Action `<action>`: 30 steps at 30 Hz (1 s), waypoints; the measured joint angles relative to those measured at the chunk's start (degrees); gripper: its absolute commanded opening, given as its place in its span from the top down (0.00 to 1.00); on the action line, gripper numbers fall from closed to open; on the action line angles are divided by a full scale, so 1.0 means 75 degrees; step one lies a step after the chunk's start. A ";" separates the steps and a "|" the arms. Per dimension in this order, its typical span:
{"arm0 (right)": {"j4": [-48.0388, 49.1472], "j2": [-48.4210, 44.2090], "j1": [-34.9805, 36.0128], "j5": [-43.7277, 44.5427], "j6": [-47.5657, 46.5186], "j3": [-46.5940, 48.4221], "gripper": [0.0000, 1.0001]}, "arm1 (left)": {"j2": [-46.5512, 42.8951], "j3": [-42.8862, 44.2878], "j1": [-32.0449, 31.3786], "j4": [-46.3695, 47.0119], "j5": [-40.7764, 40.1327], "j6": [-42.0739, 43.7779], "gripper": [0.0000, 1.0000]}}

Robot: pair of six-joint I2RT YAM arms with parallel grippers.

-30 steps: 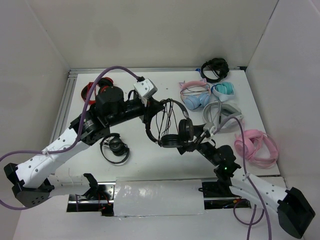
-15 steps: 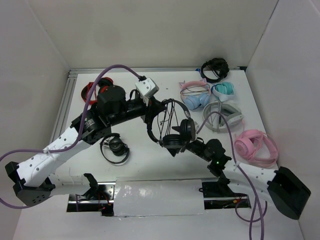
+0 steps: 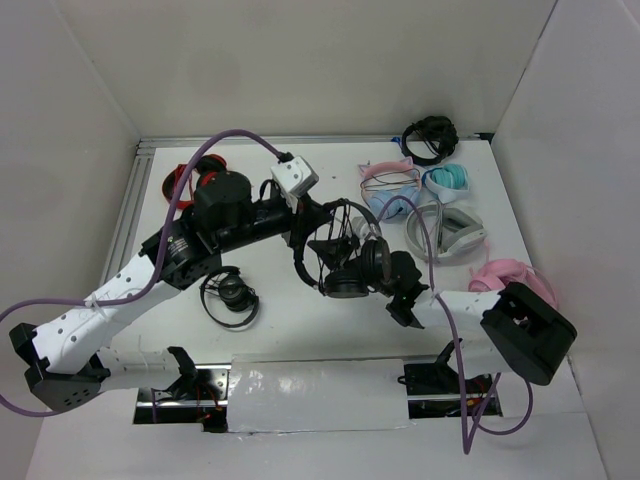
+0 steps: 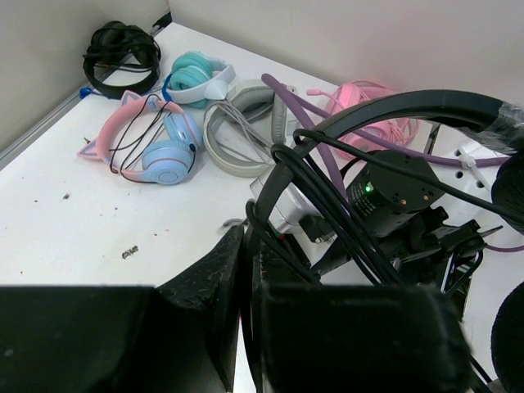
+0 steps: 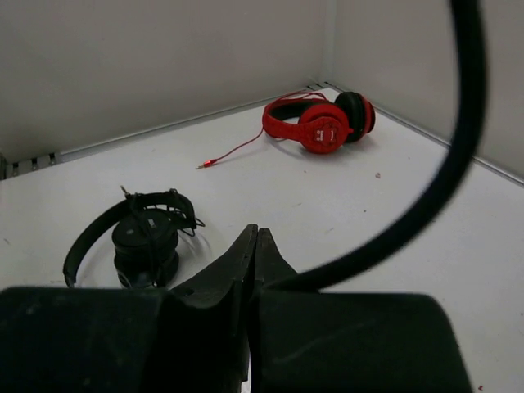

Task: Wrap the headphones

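Note:
The headphones (image 3: 346,281) hang above the table's middle, thin headband up, round black earcups low, cable looped over them. My left gripper (image 3: 303,222) is shut on the thin headband wire, which runs between its jaws in the left wrist view (image 4: 246,239); the headband arc (image 4: 409,102) curves past on the right. My right gripper (image 3: 378,275) reaches in from the right past the earcups, its fingers inside the headband loop among the cable strands, jaws shut (image 5: 256,235). A black strand (image 5: 442,180) of the headphones ends at its right finger; whether it is pinched is hidden.
A compact black pair (image 3: 232,296) lies left of centre and a red-and-black pair (image 3: 190,180) at the back left. Pink-and-blue cat-ear (image 3: 390,192), teal (image 3: 447,180), grey (image 3: 445,228), pink (image 3: 512,280) and black (image 3: 430,138) headphones crowd the right side.
My right arm has swung left and in toward the hanging headphones, and its gripper has gone from open to shut. The left arm has stayed nearly still with its hold.

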 measured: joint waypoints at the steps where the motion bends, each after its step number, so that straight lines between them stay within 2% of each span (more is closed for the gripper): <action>1: 0.0023 0.0035 -0.0003 0.0012 0.0047 0.0015 1.00 | 0.0000 0.0000 -0.0003 -0.0026 -0.0015 0.0000 1.00; 6: -0.0020 -0.0198 -0.0213 0.0446 0.0283 -0.0108 1.00 | -0.0076 -0.0044 -0.0006 -0.0099 -0.0291 0.0006 1.00; 11: -0.1023 -0.1288 -0.1393 0.0898 0.0493 0.0079 1.00 | -0.0527 -0.0697 -0.0015 0.0023 -0.0592 -0.0020 1.00; 17: -0.2428 -0.2022 -0.2806 0.0912 0.0460 0.1218 1.00 | -0.0545 -0.1314 -0.0064 -0.0020 -0.0930 -0.0032 1.00; 23: -0.3520 -0.1839 -0.3716 0.0650 0.0481 0.2124 1.00 | -0.0548 -0.1588 -0.0350 -0.0055 -0.0979 -0.0017 1.00; 30: -0.4159 -0.1043 -0.3812 -0.0245 0.0449 0.2375 1.00 | -0.0618 -0.1588 -0.0918 -0.0052 -0.1035 0.0032 1.00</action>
